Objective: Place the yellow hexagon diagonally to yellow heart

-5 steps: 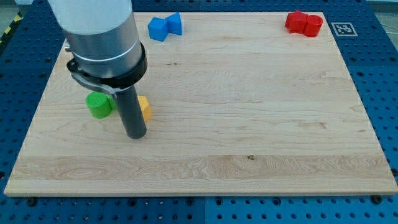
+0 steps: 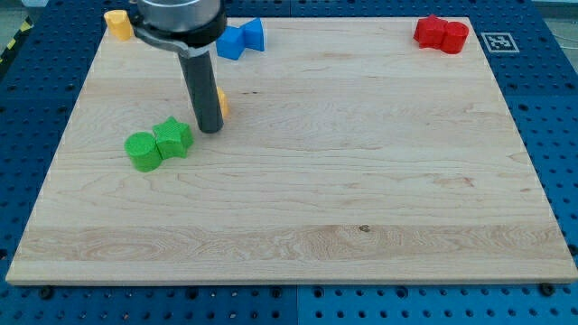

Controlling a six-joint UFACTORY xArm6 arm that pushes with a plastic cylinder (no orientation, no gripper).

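Pushing from the near side, my tip (image 2: 210, 129) touches the yellow hexagon (image 2: 221, 101), mostly hidden at its 1 o'clock. No fingers here. Steer steadily toward 11 o'clock, stopping diagonal to the yellow heart (image 2: 117, 23).

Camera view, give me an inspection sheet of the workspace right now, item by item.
Surface: wooden board on a blue perforated table.
Job's things: yellow hexagon mostly hidden behind the rod; yellow heart at the board's top-left corner.
Clutter: green cylinder touching green star; two blue blocks at the top; two red blocks top right.
Grippers: none; my tip just below the hexagon, right of the star.
Cables: nothing seen.
Surroundings: marker tag.
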